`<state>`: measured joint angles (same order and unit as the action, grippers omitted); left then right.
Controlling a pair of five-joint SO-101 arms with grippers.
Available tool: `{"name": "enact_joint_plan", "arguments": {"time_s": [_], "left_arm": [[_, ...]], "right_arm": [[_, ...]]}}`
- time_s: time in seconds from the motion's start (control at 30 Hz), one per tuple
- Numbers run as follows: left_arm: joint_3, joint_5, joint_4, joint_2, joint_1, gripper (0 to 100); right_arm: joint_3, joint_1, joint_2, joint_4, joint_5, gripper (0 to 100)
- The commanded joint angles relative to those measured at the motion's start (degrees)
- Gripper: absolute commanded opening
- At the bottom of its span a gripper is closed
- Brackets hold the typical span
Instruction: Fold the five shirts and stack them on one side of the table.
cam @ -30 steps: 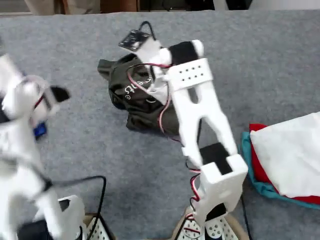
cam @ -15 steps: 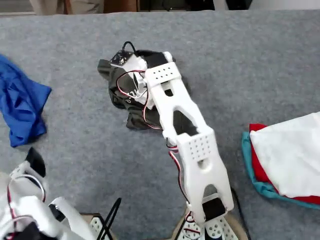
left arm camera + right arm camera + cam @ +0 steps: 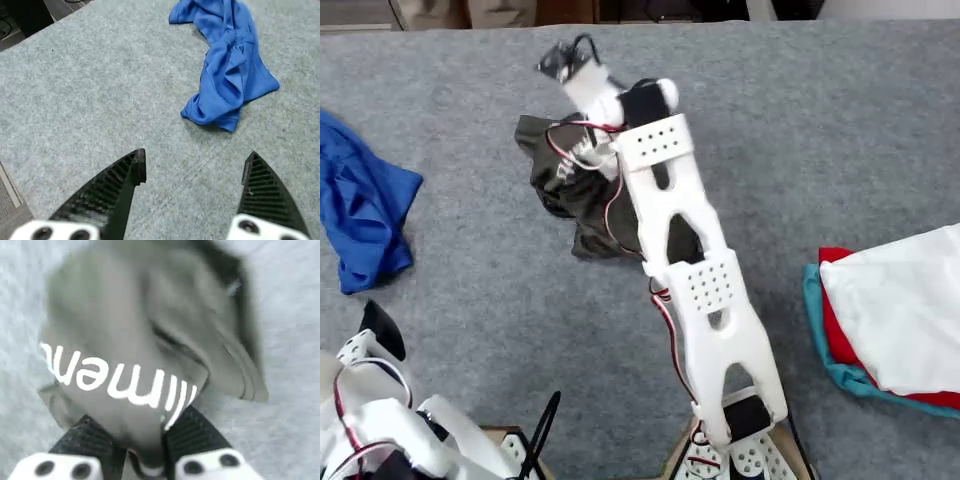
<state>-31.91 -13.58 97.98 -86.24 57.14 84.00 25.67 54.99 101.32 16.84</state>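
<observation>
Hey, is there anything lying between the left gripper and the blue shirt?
Nothing visible. Bare grey table lies between the open left gripper and the crumpled blue shirt. The dark shirt, clamped in the right gripper, sits off to the side.

Brown wooden panel along far edge, high view; dark floor off corner, left wrist view.

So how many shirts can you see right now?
5. Blue shirt crumpled at left; dark shirt mid-table in the right gripper; white shirt, red shirt, teal shirt stacked at right edge. More could hide underneath.
</observation>
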Motion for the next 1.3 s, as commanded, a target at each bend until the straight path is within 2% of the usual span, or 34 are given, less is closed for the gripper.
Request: {"name": "enact_joint_plan", "arguments": {"time_s": [0.0,0.33,0.43,0.5,0.57,0.63,0.77,0.87,0.97,1.07,1.27], "left_arm": [[-0.6,-0.4,-2.6,-0.1,0.4,31],[-9.8,-0.4,-13.5,-0.1,-0.4,31],[-11.8,-0.3,-13.8,-0.1,-8.6,31],[-12.9,-0.1,-13.0,0.0,-15.7,31],[-13.3,0.2,-12.6,0.0,-21.3,31],[-13.0,1.9,-12.1,0.0,-24.1,31],[-11.8,2.5,-10.6,0.0,-24.6,31],[-11.9,2.5,-9.3,0.0,-24.6,31],[-11.8,2.5,-8.6,0.0,-24.6,31],[-11.8,2.5,-8.6,0.0,-24.6,31],[-10.0,2.9,-8.5,5.6,-26.2,31]], "right_arm": [[5.2,1.2,-16.7,1.1,-4.7,0.5],[1.1,12.5,-52.1,1.1,-5.7,0.5],[-7.5,12.5,-59.6,1.1,-5.5,0.9],[-15.7,9.9,-63.3,0.9,-5.4,1.7],[-24.9,6.5,-65.5,0.8,-5.4,9.6],[-33.7,2.0,-67.1,0.8,-5.4,24.6],[-46.9,-6.2,-69.5,0.4,-3.5,57.0],[-54.7,-9.0,-71.3,0.4,2.5,73.2],[-61.3,-9.1,-73.1,0.4,7.0,79.8],[-67.3,-9.2,-73.9,0.3,10.4,80.0],[-81.6,-11.6,-74.0,-1.9,11.3,80.0]]}}
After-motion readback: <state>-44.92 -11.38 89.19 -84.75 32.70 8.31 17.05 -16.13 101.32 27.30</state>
